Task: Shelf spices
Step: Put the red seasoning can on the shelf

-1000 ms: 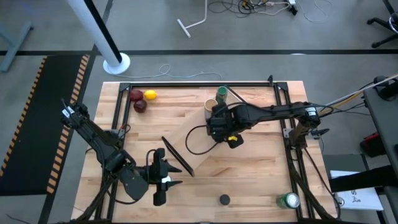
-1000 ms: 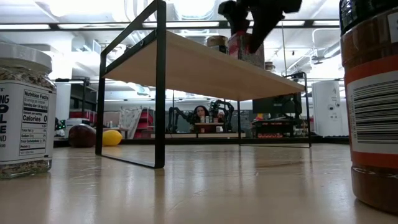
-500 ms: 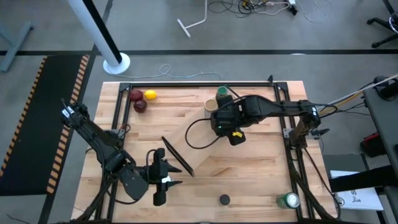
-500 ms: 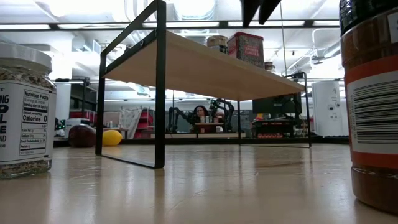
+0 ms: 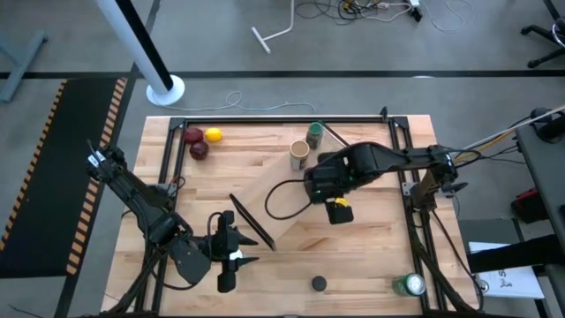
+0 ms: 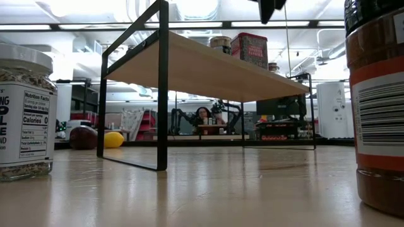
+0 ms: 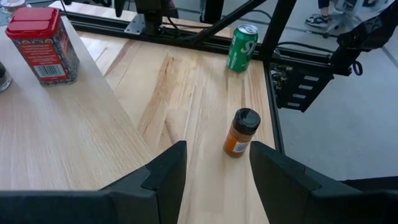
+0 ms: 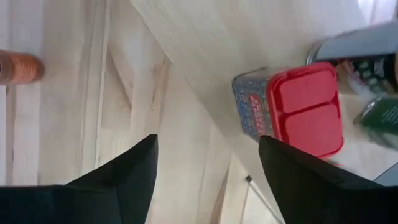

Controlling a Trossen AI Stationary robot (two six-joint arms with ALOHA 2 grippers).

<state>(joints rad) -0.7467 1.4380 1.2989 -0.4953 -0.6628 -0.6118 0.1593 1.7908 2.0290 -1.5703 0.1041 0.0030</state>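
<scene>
Three spices sit on the shelf point(image 5: 291, 190) mid-frame: green-lidded jar point(image 5: 315, 134), tan cylinder point(image 5: 299, 153), red box point(image 7: 43, 45). The black-capped jar point(image 5: 318, 283) waits on the bench at lower centre. Right tool point(image 5: 325, 184) hangs spread above the box; left tool point(image 5: 231, 250), parted, pinches nothing.

The red box point(image 7: 42, 45) stands on the shelf point(image 7: 56, 130). Beside the shelf, on the table point(image 7: 186, 87), a black-capped jar point(image 7: 240, 132) stands upright, a green can point(image 7: 242, 47) beyond it.
</scene>
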